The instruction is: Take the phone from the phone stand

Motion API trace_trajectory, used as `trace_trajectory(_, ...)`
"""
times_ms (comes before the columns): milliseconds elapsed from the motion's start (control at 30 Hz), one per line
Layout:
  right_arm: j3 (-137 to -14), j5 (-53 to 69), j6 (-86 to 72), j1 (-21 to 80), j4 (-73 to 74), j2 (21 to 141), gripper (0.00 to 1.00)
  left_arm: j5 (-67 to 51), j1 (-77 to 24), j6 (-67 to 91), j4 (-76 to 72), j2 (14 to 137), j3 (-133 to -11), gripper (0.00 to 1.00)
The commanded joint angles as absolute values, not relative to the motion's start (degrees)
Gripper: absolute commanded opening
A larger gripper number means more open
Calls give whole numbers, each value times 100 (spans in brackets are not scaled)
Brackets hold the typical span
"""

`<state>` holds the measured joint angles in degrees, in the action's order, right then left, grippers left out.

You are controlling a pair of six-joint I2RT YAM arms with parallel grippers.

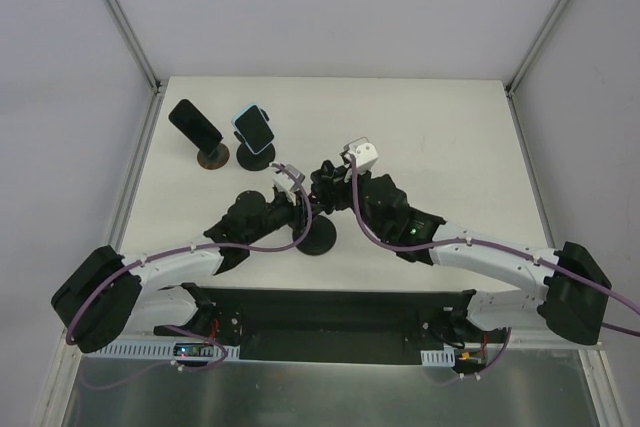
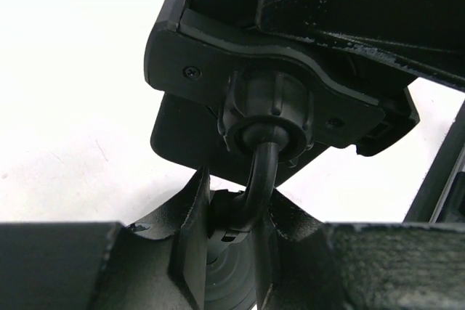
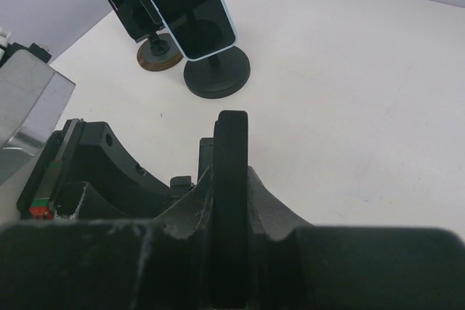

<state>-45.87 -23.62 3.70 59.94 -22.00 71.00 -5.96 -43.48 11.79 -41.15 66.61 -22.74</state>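
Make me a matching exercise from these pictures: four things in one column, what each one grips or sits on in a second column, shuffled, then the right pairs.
Things
1. left end effector
2. right end effector
3. blue-edged phone
4. far-left black phone

Matches
A. sits on the stand with the brown base
B. shut on the edge of the middle phone
C. sits on the back stand with the black base
D. closed around the middle stand's stem

Pairs: 1-D, 2-B, 3-C, 4-A
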Motion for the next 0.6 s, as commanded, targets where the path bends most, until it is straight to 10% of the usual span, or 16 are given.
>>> trace_trajectory(0,-4597,-2163,606,6179,-1496,6698,1,88,-3886,1854,-4149,6566,-2031,0)
trace_trajectory(567,-4552,-2837,501,6231,-782,6222,1,-414,-3366,1837,-4105,5512,-1266,0)
